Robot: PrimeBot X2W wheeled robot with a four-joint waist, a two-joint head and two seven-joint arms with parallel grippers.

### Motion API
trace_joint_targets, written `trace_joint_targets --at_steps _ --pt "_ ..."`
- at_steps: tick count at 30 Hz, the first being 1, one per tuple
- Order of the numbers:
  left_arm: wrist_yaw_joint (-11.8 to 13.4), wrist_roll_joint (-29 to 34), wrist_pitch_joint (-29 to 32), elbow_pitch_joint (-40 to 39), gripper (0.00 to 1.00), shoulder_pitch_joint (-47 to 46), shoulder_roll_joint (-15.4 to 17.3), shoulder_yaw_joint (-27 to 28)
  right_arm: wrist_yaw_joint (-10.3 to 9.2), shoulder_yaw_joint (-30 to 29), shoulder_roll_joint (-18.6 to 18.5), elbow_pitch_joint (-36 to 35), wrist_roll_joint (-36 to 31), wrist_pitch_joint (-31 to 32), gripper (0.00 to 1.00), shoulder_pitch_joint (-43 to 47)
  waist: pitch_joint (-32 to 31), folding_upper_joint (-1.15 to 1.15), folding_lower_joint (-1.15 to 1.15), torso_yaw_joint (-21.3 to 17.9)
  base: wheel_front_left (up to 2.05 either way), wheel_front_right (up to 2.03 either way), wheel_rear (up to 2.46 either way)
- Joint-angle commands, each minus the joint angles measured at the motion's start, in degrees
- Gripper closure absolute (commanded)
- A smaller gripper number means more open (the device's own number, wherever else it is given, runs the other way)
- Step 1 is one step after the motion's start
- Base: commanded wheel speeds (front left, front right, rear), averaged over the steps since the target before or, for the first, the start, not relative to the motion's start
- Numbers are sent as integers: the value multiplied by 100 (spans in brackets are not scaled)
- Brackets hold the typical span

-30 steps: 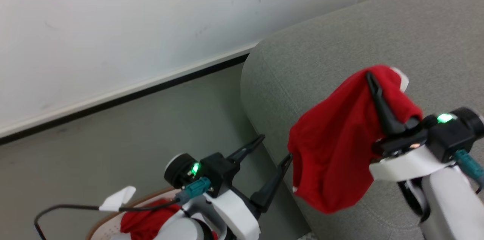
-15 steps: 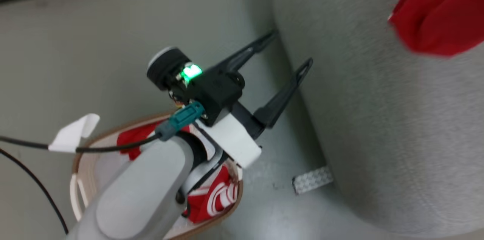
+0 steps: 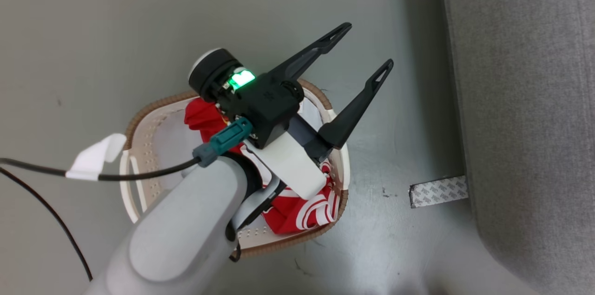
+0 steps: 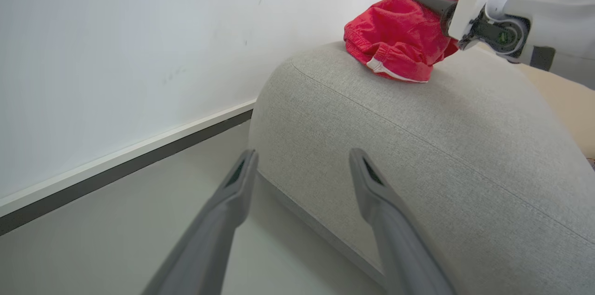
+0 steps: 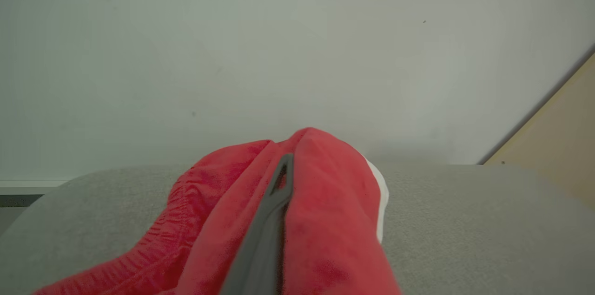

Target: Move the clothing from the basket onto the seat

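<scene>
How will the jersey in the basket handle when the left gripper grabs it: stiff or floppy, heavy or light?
Likely floppy: the jersey lies crumpled in folds, and the garment in the right gripper bunches limp over the sofa. Probably light: a fingertip pinch holds that one. It may drag on the rim of the basket coming out.

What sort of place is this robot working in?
Probably a mock living-room corner in a test space rather than a home: a grey sofa, a laundry basket of red clothing, and a tape strip on the bare floor.
</scene>
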Motion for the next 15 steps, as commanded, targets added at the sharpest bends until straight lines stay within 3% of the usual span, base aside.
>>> trace_joint_targets --at_steps 1,3,4,5,15 --pt "0 -38 -38 44 0 55 5 -3 -14 -162 16 147 -78 -125 87 159 -31 0 -2 45 0 0 0" --pt "13 -55 -71 89 0 102 34 11 -14 -387 183 388 -140 -314 60 334 -113 0 -2 24 0 0 0" --pt "23 -71 -70 116 0 122 63 27 -14 -450 287 509 -149 -374 16 437 -165 0 -2 5 0 0 0" --pt "43 -81 -74 141 0 141 90 44 -14 -479 374 617 -181 -437 0 535 -219 0 -2 -21 0 0 0" --pt "267 -290 -270 358 0 760 322 212 -14 -148 985 566 -280 -821 0 1487 -1257 0 -2 -370 0 0 0"
